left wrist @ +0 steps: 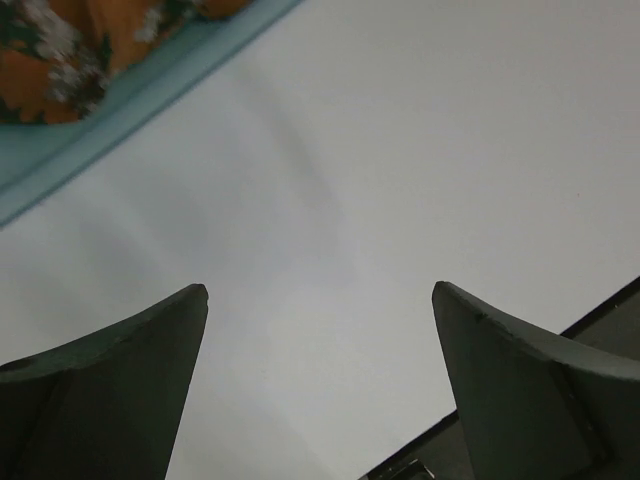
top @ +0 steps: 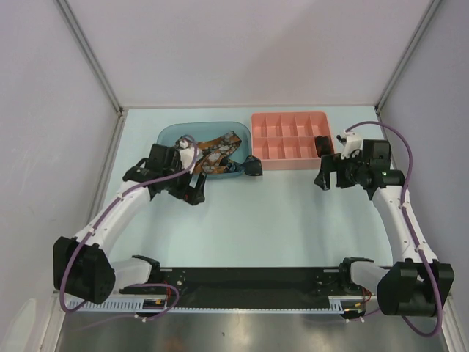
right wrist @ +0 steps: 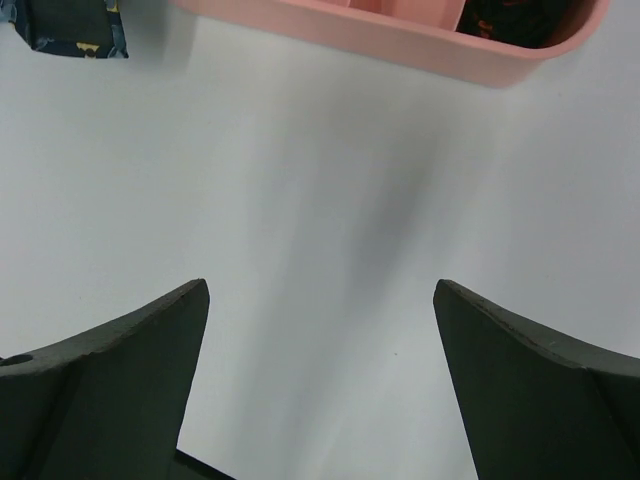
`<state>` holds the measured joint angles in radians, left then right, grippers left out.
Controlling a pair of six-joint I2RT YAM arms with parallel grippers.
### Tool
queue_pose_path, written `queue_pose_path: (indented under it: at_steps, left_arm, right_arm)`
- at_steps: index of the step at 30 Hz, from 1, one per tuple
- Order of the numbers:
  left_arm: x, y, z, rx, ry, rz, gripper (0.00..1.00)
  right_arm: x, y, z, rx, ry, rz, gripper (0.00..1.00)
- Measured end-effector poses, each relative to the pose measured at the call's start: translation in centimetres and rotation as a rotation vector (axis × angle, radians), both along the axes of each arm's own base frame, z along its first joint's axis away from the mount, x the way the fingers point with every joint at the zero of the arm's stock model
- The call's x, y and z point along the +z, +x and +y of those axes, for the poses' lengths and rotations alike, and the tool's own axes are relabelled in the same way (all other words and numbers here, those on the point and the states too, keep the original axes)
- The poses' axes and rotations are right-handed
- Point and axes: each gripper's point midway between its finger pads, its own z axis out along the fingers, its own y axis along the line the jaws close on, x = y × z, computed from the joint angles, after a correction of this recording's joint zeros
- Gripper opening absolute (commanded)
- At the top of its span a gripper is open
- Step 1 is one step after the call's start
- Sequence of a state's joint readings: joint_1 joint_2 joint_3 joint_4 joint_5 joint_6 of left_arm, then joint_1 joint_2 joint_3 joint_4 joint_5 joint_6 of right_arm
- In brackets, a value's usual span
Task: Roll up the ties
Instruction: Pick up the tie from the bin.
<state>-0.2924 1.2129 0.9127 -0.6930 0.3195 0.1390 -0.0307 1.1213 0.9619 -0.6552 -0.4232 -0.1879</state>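
An orange-brown-white flecked tie [top: 217, 149] lies unrolled and bunched in the blue tray [top: 171, 135]; its corner [left wrist: 55, 55] shows over the tray rim [left wrist: 150, 95] in the left wrist view. A navy tie, also unrolled, lies in the tray with its end hanging out over the front right rim by the pink box. A dark rolled bundle [top: 322, 145] [right wrist: 510, 20] rests in the box's front right compartment. My left gripper [top: 192, 189] [left wrist: 320, 290] hovers open over bare table just in front of the tray. My right gripper [top: 323, 178] [right wrist: 320, 285] is open too, in front of the box, holding nothing.
The pink divided box [top: 293, 163] [right wrist: 390, 40] stands at the back right of the blue tray. White walls enclose the pale table on three sides. A black base rail [top: 249, 282] runs along the near edge between the arm bases.
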Motion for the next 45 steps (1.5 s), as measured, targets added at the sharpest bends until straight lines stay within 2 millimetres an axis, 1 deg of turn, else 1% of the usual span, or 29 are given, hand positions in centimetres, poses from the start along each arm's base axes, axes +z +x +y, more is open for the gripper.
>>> queue_pose_path:
  at_steps: [1, 3, 5, 7, 8, 10, 12, 13, 15, 16, 17, 20, 23, 27, 29, 32, 36, 40, 42, 43, 44, 45]
  left_arm:
    - [0.7, 0.7, 0.0, 0.003, 0.003, -0.021, 0.99]
    - [2.6, 2.8, -0.2, 0.003, 0.014, -0.082, 1.00]
    - [5.4, 6.1, -0.8, -0.009, 0.018, -0.179, 1.00]
    - [7.5, 9.4, -1.4, -0.021, 0.020, -0.263, 0.99]
    - [8.7, 11.3, -1.8, -0.030, 0.025, -0.308, 0.99]
    - [9.6, 14.5, -2.5, -0.043, 0.036, -0.360, 1.00]
    - [9.5, 17.7, -3.4, -0.060, 0.047, -0.384, 0.99]
    - [9.2, 19.0, -3.7, -0.068, 0.050, -0.392, 0.99]
    - [7.6, 21.8, -4.7, -0.092, 0.059, -0.384, 1.00]
    - [6.8, 22.9, -5.0, -0.100, 0.061, -0.381, 1.00]
    - [5.4, 24.1, -5.6, -0.114, 0.066, -0.362, 0.99]
    - [2.0, 26.4, -6.5, -0.130, 0.077, -0.323, 1.00]
    - [-1.0, 27.8, -7.5, -0.149, 0.089, -0.287, 0.99]
    - [-3.3, 28.8, -8.9, -0.177, 0.100, -0.266, 0.99]
    - [-4.2, 28.7, -9.6, -0.198, 0.107, -0.257, 1.00]
    - [-5.4, 27.9, -10.5, -0.231, 0.125, -0.235, 0.98]
    - [-6.8, 27.0, -11.1, -0.259, 0.147, -0.199, 0.96]
    - [-8.2, 26.9, -11.1, -0.273, 0.176, -0.165, 0.90]
    - [-8.8, 26.9, -10.9, -0.272, 0.193, -0.147, 0.85]
    - [-9.1, 26.8, -10.7, -0.275, 0.201, -0.137, 0.81]
    - [-9.3, 26.7, -10.6, -0.276, 0.207, -0.127, 0.72]
    - [-9.4, 26.5, -10.5, -0.277, 0.212, -0.117, 0.68]
  right_arm:
    - [0.1, 0.1, -0.2, -0.010, 0.005, -0.002, 1.00]
    - [0.4, 0.3, -0.4, -0.027, 0.014, -0.007, 1.00]
    - [0.9, 0.6, -0.6, -0.040, 0.025, -0.016, 1.00]
    - [1.3, 0.9, -0.7, -0.046, 0.031, -0.024, 1.00]
    - [1.6, 1.1, -0.8, -0.049, 0.033, -0.030, 1.00]
    - [1.9, 1.4, -0.9, -0.053, 0.037, -0.040, 1.00]
    - [2.3, 1.6, -1.0, -0.054, 0.045, -0.049, 1.00]
    - [2.5, 1.7, -1.1, -0.055, 0.048, -0.053, 1.00]
    - [2.8, 1.9, -1.3, -0.062, 0.050, -0.060, 1.00]
    - [3.0, 2.0, -1.5, -0.068, 0.051, -0.065, 1.00]
    - [3.1, 2.1, -1.7, -0.073, 0.051, -0.069, 1.00]
    - [3.5, 2.3, -2.3, -0.090, 0.050, -0.079, 1.00]
    - [3.6, 2.3, -2.7, -0.104, 0.050, -0.080, 1.00]
    - [3.6, 2.3, -3.0, -0.115, 0.050, -0.078, 1.00]
    - [3.6, 2.3, -3.1, -0.118, 0.049, -0.077, 1.00]
    - [3.5, 2.1, -3.2, -0.120, 0.049, -0.071, 1.00]
    - [3.5, 2.0, -3.1, -0.120, 0.050, -0.066, 1.00]
    - [3.6, 2.0, -3.2, -0.122, 0.051, -0.064, 1.00]
    - [3.7, 2.0, -3.2, -0.122, 0.051, -0.065, 1.00]
    - [3.8, 2.1, -3.2, -0.122, 0.051, -0.068, 1.00]
    - [4.0, 2.1, -3.2, -0.122, 0.050, -0.071, 1.00]
    - [4.2, 2.2, -3.2, -0.121, 0.050, -0.076, 1.00]
